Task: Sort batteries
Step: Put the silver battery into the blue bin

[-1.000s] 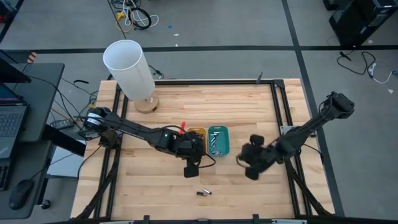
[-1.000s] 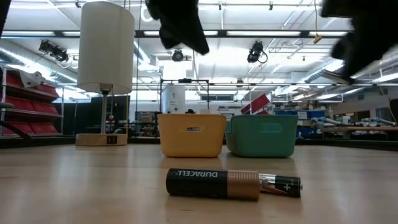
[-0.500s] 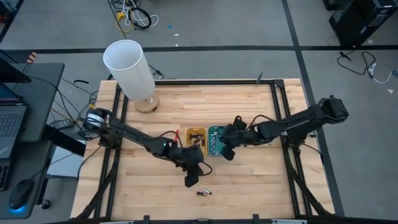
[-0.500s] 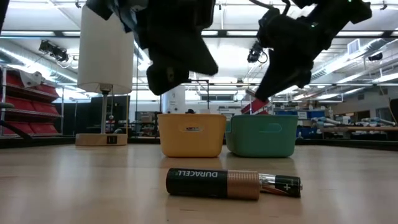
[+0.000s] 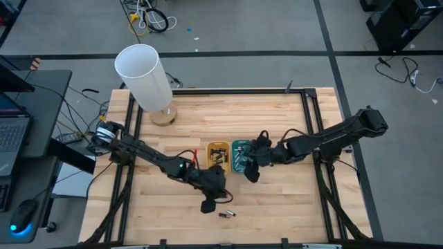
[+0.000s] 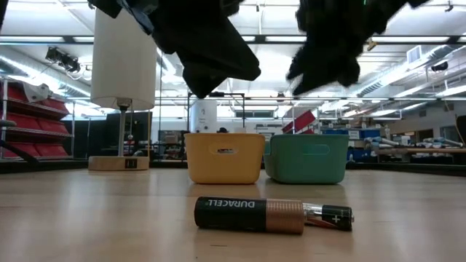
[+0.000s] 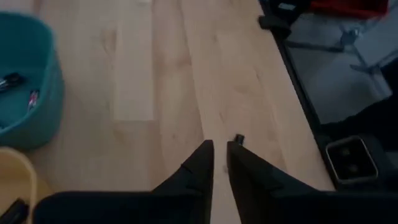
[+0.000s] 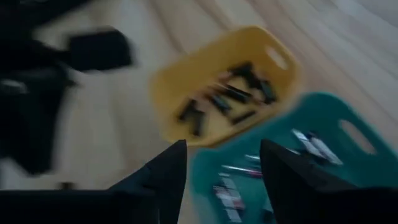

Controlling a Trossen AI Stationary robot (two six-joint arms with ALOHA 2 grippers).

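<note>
Left pincer (image 5: 208, 205), fingers nearly closed and empty, hovers just beside two loose batteries (image 5: 227, 214) (bare bench around). Right pincer (image 5: 250, 173), open, hangs over the teal tray (image 5: 242, 156), the yellow tray (image 5: 219, 153) adjoining.

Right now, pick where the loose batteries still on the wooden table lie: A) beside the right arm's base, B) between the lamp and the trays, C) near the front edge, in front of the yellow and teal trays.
C: the black-and-copper cylindrical battery and a slimmer cell lie in front of the yellow tray and teal tray.

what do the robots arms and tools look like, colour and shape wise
Both arms are dark, near-black jointed links. The left arm carries a red cable and a small green light near its wrist. Each tool, left tool and right tool, ends in two tapered black fingers. No markings are readable.
</note>
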